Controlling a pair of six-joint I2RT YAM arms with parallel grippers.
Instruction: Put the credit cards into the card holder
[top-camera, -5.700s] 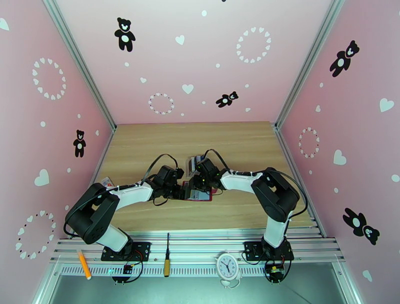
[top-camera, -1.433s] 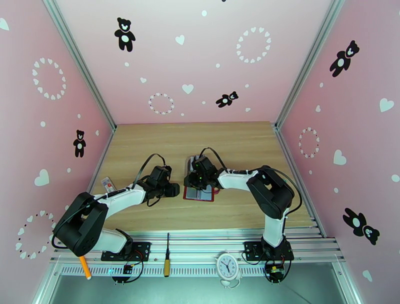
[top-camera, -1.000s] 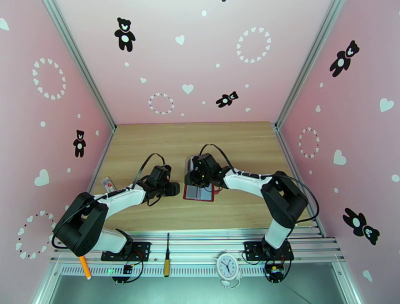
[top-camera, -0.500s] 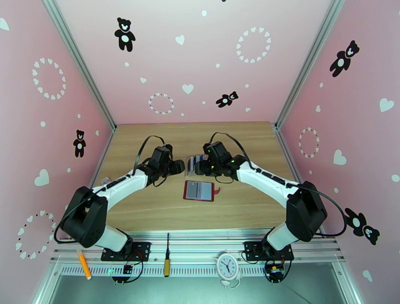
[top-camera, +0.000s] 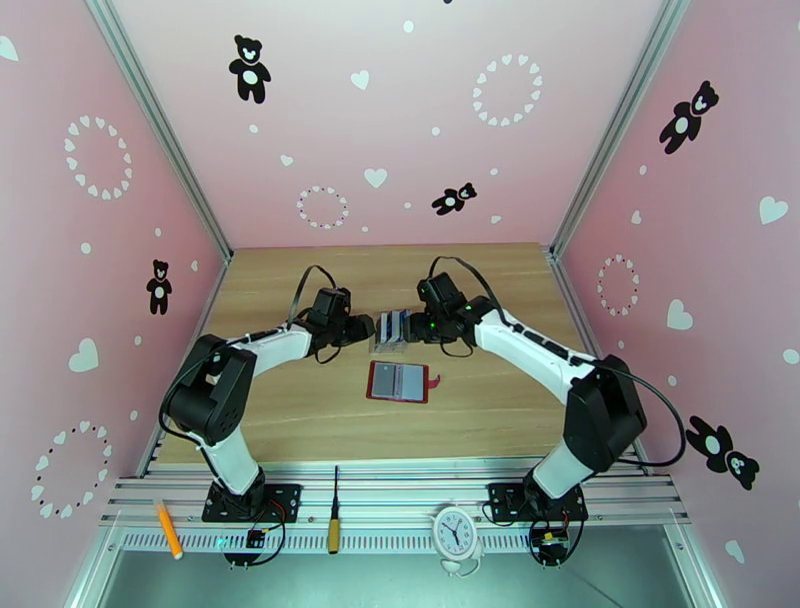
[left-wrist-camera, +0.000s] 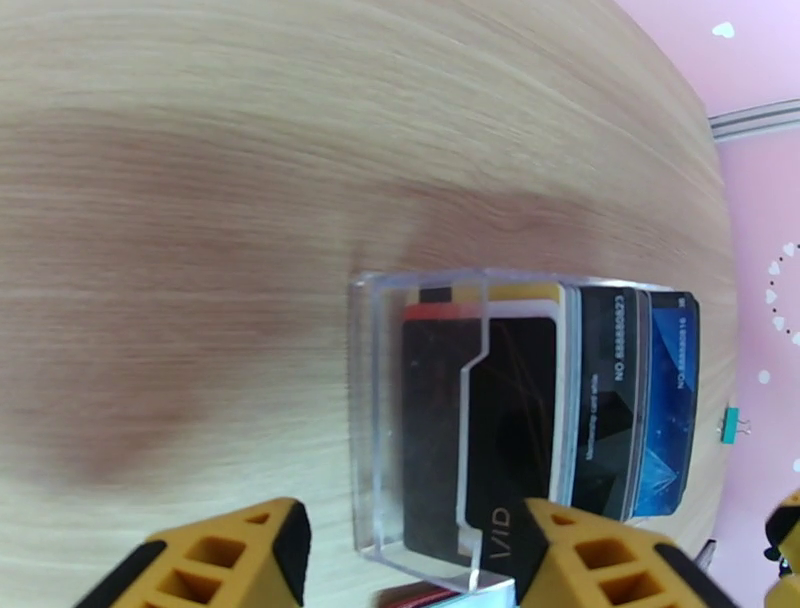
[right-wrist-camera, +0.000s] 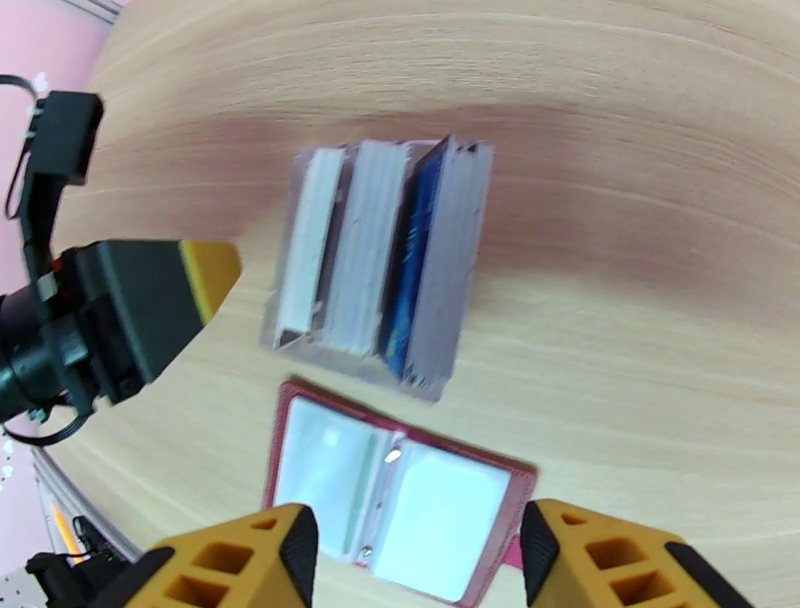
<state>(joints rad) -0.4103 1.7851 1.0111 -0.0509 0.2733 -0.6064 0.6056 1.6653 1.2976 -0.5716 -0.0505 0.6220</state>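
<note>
Change: we see both arms gone from wallet (top-camera: 402, 381) to clear rack (left-wrist-camera: 365, 400).
Grip: left end effector (top-camera: 360, 329), right end effector (top-camera: 415, 328) spread, empty.
Location: cards (left-wrist-camera: 520, 430) stand in rack, centre of counter (top-camera: 300, 270).
Meaning: wallet lies open; next pick due.

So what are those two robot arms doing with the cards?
They are meant to move the credit cards into the red card holder. Right now the cards stand in a clear rack on the table, and both arms reach toward it from either side. The left gripper and the right gripper are both open and hold nothing. The card holder lies open on the table, a little nearer the arm bases than the rack.
</note>
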